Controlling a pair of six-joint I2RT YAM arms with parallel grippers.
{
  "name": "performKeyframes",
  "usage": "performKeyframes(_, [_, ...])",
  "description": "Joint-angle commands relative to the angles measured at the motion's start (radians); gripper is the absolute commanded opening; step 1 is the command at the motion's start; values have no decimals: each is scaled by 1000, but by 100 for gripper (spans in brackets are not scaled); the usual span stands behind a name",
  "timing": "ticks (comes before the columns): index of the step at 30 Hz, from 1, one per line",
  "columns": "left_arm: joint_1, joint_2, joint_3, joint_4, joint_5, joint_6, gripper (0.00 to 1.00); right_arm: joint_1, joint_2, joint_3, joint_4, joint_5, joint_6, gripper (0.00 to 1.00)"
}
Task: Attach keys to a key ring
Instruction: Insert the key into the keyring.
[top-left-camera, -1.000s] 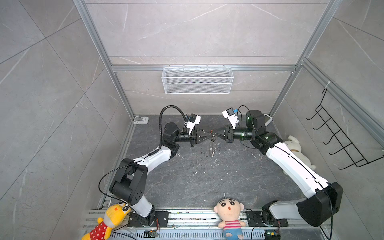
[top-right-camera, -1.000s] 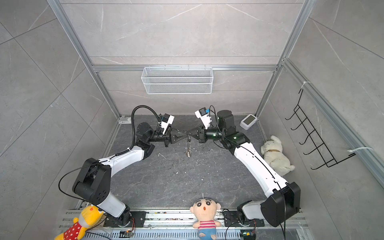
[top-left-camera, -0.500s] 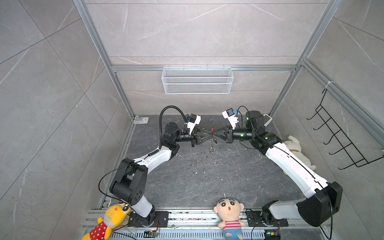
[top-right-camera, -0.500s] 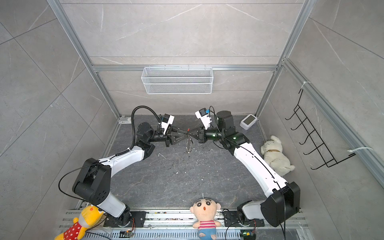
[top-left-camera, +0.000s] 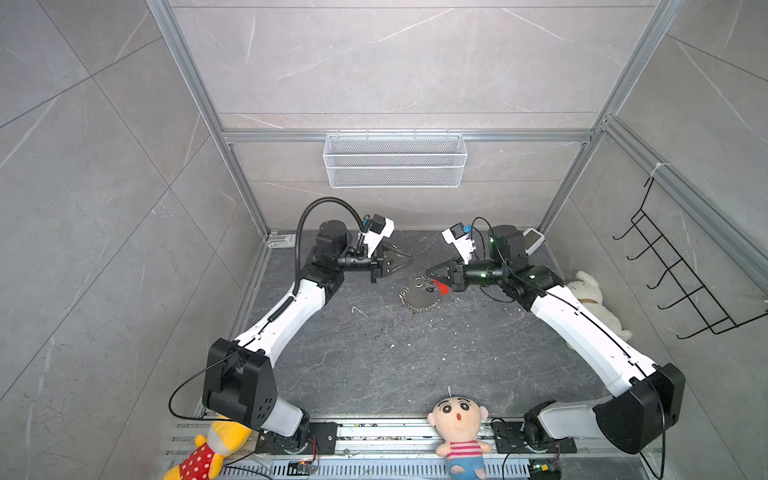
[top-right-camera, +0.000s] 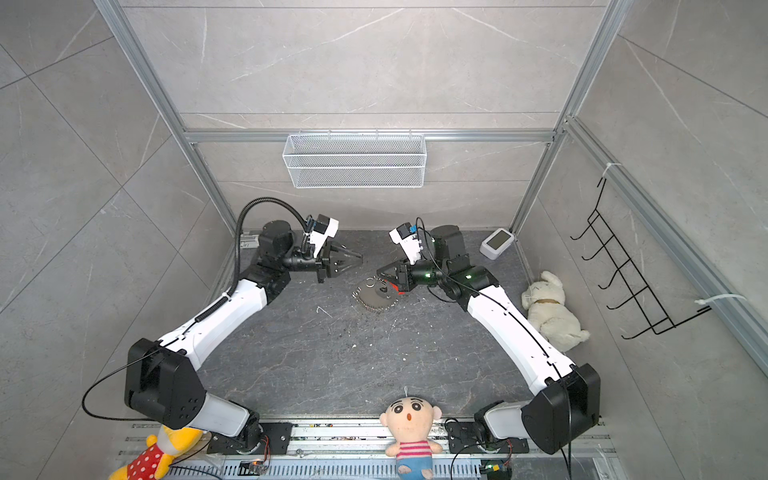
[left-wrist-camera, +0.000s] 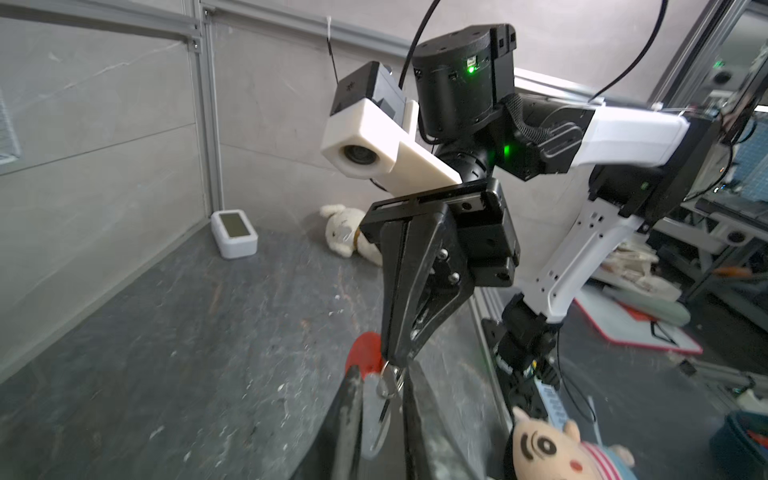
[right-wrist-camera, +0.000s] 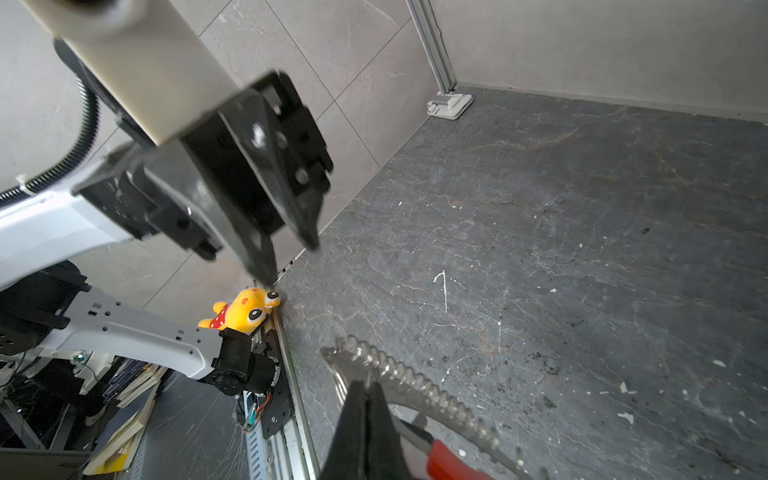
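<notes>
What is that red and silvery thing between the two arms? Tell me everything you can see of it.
The key ring is a large flat round piece: part bright red, plastic-looking, part grey, fringed with many small silver metal rings. The right gripper pinches its grey edge, jaws shut, holding it well above the dark table. The left gripper is apart from it, jaws slightly open.
</notes>
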Motion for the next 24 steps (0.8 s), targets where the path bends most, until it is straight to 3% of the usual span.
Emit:
performKeyframes(1, [3, 18, 112, -329, 141, 173, 15, 4, -30, 42, -9, -46, -43, 0])
performKeyframes(5, [4, 88, 180, -454, 208, 233, 12, 4, -30, 42, -3, -61, -55, 0])
performKeyframes(24, [-47, 157, 160, -391, 240, 208, 0, 5, -10, 52, 14, -102, -55, 0])
